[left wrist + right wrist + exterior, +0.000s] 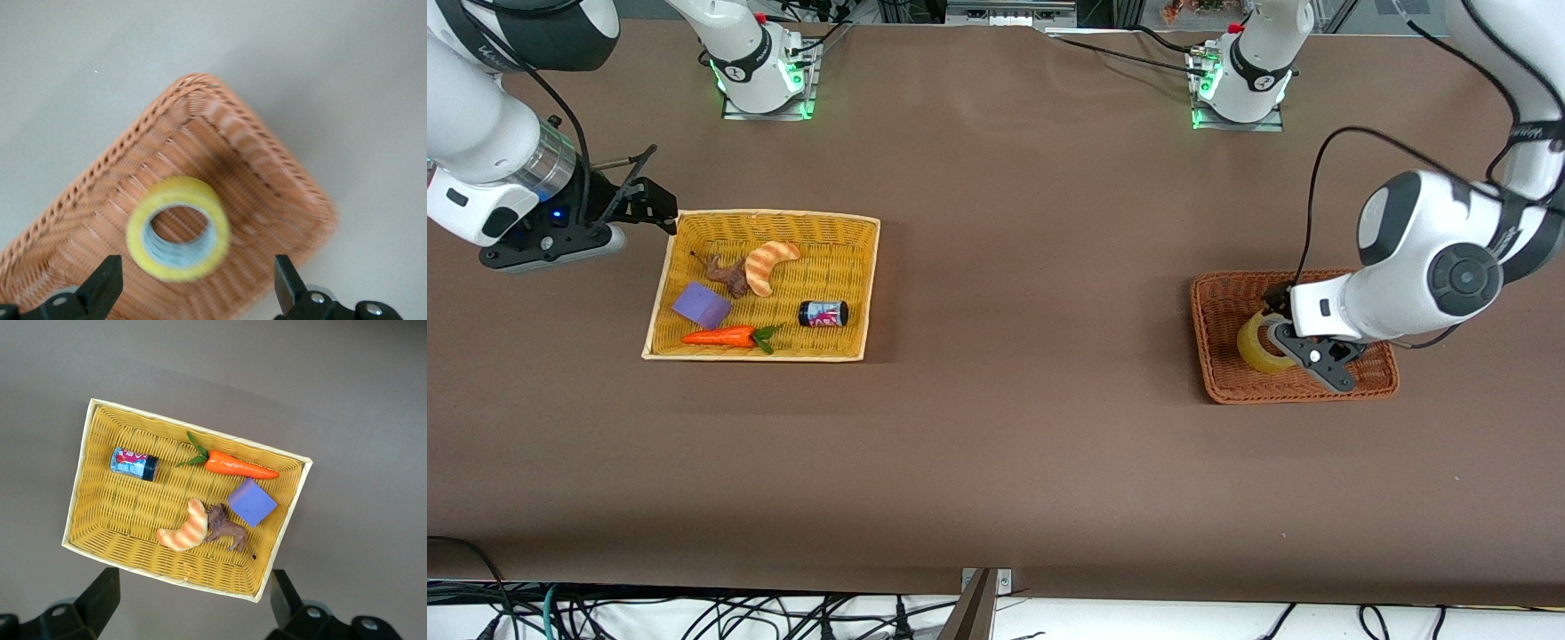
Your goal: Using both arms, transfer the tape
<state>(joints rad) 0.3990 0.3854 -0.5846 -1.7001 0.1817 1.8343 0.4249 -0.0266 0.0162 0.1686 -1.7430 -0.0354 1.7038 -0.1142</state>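
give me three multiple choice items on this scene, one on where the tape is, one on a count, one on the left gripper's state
1. Where is the tape?
A. in the brown basket
B. in the yellow basket
C. on the bare table

2. How many things lie in the yellow basket?
A. three
B. five
C. seven

3. How is the left gripper?
A. shut on the tape
B. open over the tape
C. shut over the bare table

Answers:
1. A: the front view shows the roll inside the brown basket at the left arm's end of the table.
2. B: the croissant, the toy animal, the purple block, the carrot and the small jar.
3. B: in the left wrist view its fingers stand wide apart, with the roll between them and lower down.

The right gripper waits open by the yellow basket.
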